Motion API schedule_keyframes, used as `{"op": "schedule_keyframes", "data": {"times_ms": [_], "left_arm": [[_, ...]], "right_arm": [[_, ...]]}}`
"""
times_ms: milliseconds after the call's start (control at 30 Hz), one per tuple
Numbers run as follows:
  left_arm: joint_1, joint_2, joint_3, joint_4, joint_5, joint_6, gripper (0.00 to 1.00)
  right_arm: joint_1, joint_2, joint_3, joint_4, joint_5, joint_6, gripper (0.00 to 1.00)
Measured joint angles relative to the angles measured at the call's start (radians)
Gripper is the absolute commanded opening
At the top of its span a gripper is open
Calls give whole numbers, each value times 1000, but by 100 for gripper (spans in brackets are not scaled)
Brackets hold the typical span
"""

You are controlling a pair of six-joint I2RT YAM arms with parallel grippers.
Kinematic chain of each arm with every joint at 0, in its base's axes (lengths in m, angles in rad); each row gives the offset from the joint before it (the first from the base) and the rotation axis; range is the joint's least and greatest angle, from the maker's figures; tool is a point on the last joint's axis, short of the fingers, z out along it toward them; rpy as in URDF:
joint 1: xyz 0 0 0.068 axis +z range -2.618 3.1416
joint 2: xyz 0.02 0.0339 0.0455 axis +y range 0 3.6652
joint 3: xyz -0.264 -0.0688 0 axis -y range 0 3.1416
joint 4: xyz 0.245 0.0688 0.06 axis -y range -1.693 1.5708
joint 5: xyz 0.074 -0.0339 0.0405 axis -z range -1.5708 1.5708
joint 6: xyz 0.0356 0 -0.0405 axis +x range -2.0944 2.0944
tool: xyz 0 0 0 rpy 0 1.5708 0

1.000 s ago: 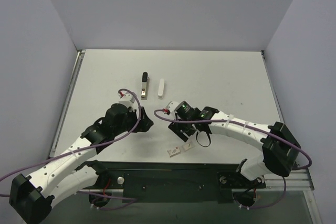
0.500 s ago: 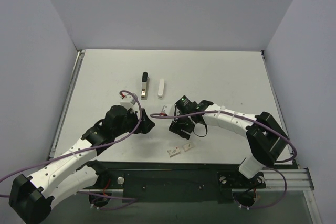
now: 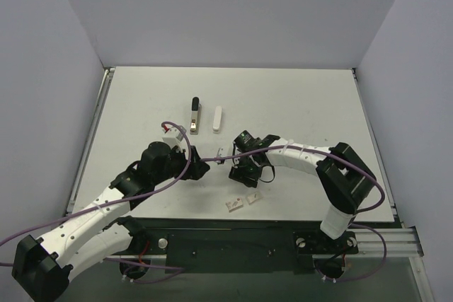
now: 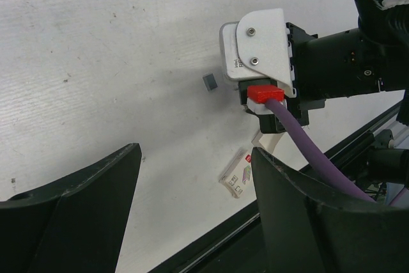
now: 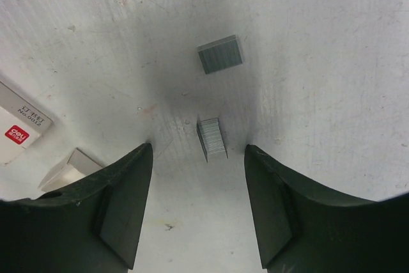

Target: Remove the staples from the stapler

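Right arm: over the last second the elbow has drawn in toward the middle of the surface (image 3: 297, 104) and the wrist has turned. The jaws of the right tool (image 5: 199, 153) have been narrowing.

Right wrist view: jaws still apart, one finger on each side of the staples (image 5: 212, 139), a short grey strip lying flat. Clear gap both sides, no contact, nothing held. A second grey staple block (image 5: 220, 54) lies just beyond, outside the jaws.

Left arm: essentially unmoved. Left tool (image 4: 195, 158) wide open and empty, hovering near the right wrist and looking on.

Stapler (image 3: 195, 116) lies well apart, toward the far side of the surface. Metal channel with black end, the white bar (image 3: 217, 119) alongside. Can tell from above that the two are not joined.

Judgement: the staples are already out and loose, so the unloading proper looks done. The closing jaws suggest a pinch on the strip comes next. The strip is thin and flat, so the fingertips could slide it or ride over it

White staple box (image 5: 19, 129) sits just left of the jaws, apart from them
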Motion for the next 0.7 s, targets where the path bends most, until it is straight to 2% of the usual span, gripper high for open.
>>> {"op": "schedule_keyframes", "data": {"times_ms": [700], "left_arm": [[0, 0, -2, 1, -1, 0, 80]], "right_arm": [[8, 32, 32, 9, 22, -2, 31]]}}
